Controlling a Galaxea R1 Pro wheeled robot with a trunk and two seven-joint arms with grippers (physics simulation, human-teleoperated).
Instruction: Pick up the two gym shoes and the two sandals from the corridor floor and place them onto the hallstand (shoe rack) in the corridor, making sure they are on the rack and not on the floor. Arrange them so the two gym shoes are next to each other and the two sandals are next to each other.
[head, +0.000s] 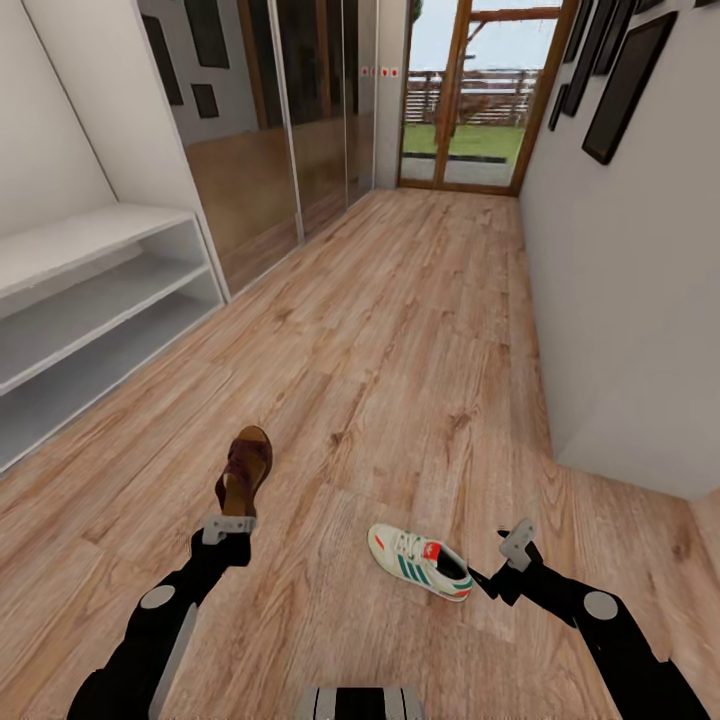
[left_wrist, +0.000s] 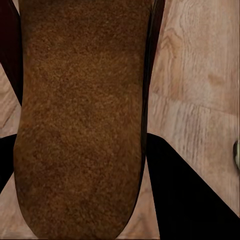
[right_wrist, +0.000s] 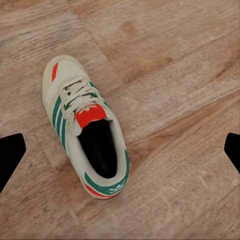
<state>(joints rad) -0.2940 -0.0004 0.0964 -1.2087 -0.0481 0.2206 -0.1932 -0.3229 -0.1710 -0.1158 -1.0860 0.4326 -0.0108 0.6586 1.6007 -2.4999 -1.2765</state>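
One dark brown sandal (head: 246, 468) with a tan footbed hangs just above the wood plank floor (head: 400, 330), at the tip of my left gripper (head: 228, 526). In the left wrist view its brown sole (left_wrist: 80, 115) sits very close between the dark fingers (left_wrist: 185, 200), so the gripper is shut on it. One cream gym shoe (head: 420, 562) with green stripes lies on the floor, seen from above as the gym shoe (right_wrist: 87, 125) in the right wrist view. My right gripper (head: 516, 546) hovers just right of it, open, fingertips (right_wrist: 10, 155) spread wide. The pale hallstand (head: 90, 240) stands at the left.
Mirrored wardrobe doors (head: 300, 110) line the left wall beyond the hallstand. A glass door (head: 470, 90) closes the corridor's far end. A grey wall (head: 630, 300) with framed pictures runs along the right, its corner jutting out near my right arm.
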